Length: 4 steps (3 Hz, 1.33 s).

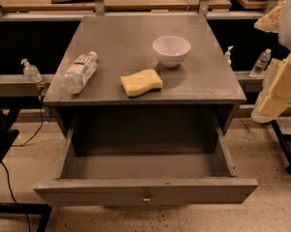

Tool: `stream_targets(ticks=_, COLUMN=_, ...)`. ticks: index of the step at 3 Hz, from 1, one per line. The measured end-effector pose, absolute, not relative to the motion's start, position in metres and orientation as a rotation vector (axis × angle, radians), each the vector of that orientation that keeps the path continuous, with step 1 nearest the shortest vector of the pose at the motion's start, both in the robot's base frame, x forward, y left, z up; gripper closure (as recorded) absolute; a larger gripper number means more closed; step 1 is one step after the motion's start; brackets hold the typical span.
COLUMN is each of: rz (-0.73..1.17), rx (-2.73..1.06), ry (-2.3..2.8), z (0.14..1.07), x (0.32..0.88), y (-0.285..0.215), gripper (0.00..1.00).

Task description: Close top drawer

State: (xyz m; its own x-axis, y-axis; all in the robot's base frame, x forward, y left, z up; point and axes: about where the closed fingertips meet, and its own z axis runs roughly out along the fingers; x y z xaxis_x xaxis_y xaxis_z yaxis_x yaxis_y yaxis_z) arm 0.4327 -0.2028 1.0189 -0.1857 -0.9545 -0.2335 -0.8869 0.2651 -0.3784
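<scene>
The top drawer (145, 190) of the grey cabinet is pulled far out toward the camera. Its deep tray (145, 166) is empty. The flat front panel has a small metallic knob (146, 196) at its centre, near the bottom of the view. My gripper (279, 88) shows as pale yellow and white parts at the right edge. It is right of the cabinet, higher than the drawer and apart from it, and is partly cut off by the frame.
On the cabinet top (135, 37) lie a clear water bottle (79, 72) on its side, a yellow sponge (141, 82) and a white bowl (171, 50). A pump bottle (30, 71) stands on the left ledge, small bottles (262, 62) on the right. A black stand leg (285, 149) is on the right floor.
</scene>
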Motion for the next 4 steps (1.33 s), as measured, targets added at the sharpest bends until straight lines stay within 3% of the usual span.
stream_targets(ticks=2, rz=-0.204, rx=-1.623, ry=2.075, z=0.992, x=0.425, y=-0.196, gripper=0.00)
stream_targets(ticks=4, rz=-0.045, rx=-1.573, ry=1.947, z=0.915, x=0.403, y=-0.161, gripper=0.00)
